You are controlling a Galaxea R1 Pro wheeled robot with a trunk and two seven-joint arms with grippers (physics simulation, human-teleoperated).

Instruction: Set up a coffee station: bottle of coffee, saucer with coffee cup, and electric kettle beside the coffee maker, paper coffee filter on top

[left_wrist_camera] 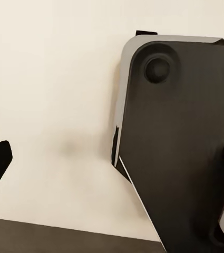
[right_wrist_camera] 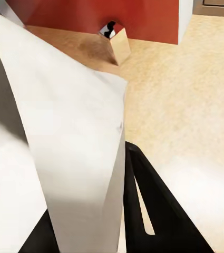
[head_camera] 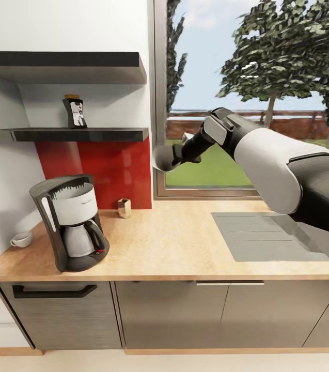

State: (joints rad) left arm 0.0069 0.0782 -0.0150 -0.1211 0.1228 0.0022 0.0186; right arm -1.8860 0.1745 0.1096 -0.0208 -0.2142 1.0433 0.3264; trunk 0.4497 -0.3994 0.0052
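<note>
Right claw (head_camera: pixel 170 157): up in the air over the wooden surface (head_camera: pixel 174 243), clamped on a white paper coffee filter (right_wrist_camera: pixel 64 142).
Left claw: its fingers are apart.
Coffee maker (head_camera: pixel 71 227): black and silver, standing at the surface's left end.
White coffee cup (head_camera: pixel 21 239): just left of the maker.
Dark coffee bottle (head_camera: pixel 75 112): on the lower black shelf (head_camera: pixel 63 135).
Small tan box (head_camera: pixel 124 207): against the red backsplash (head_camera: pixel 107 170).
</note>
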